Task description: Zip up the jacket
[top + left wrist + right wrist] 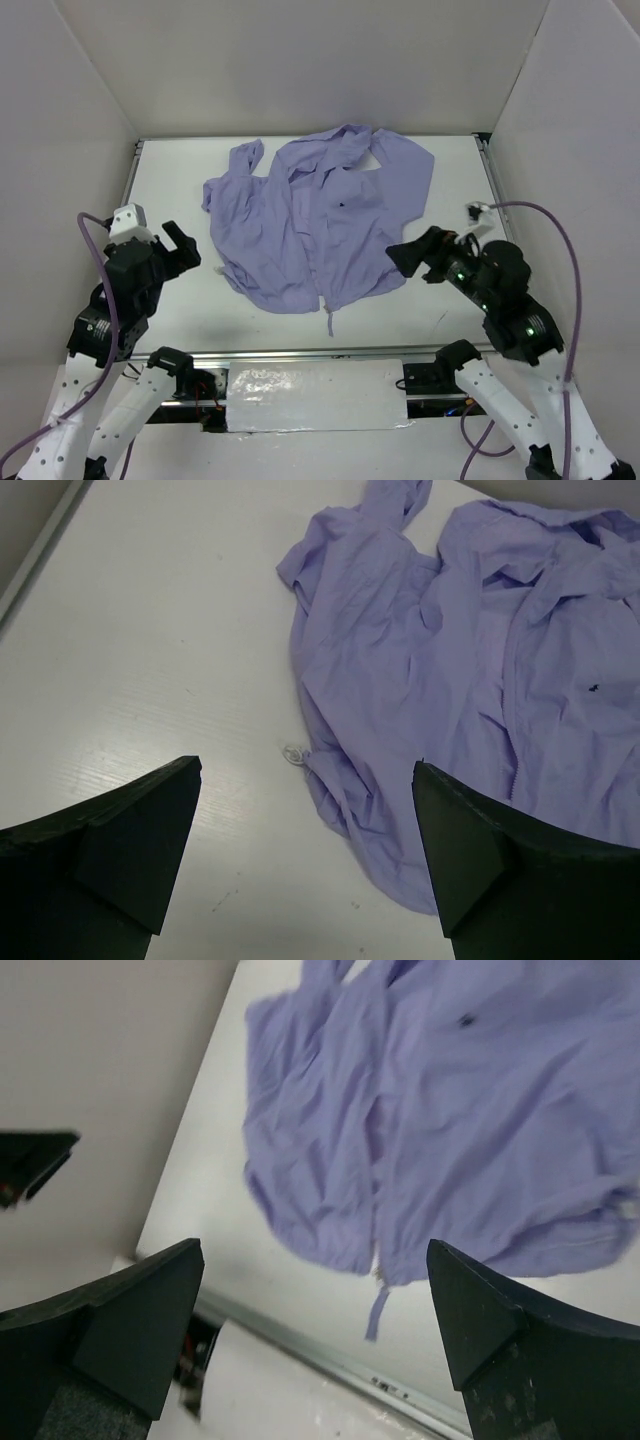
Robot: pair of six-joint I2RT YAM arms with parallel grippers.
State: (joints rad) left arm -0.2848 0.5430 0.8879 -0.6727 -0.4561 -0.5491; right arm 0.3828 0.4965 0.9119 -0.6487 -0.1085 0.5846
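The lavender jacket (320, 215) lies crumpled on the white table, its hood at the far side and its hem near the front edge. A purple zipper pull strip (331, 321) hangs out below the hem. A tiny dark chest mark (345, 204) shows. My left gripper (180, 245) is open and empty, left of the jacket (470, 660). My right gripper (403, 258) is open and empty, at the jacket's right hem. In the right wrist view the jacket (450, 1110) and zipper pull (377, 1310) lie ahead between the fingers.
White walls enclose the table on three sides. A metal rail (330, 355) runs along the front edge, with a white sheet (315, 395) below it. A small white cord loop (292, 754) lies by the jacket's left hem.
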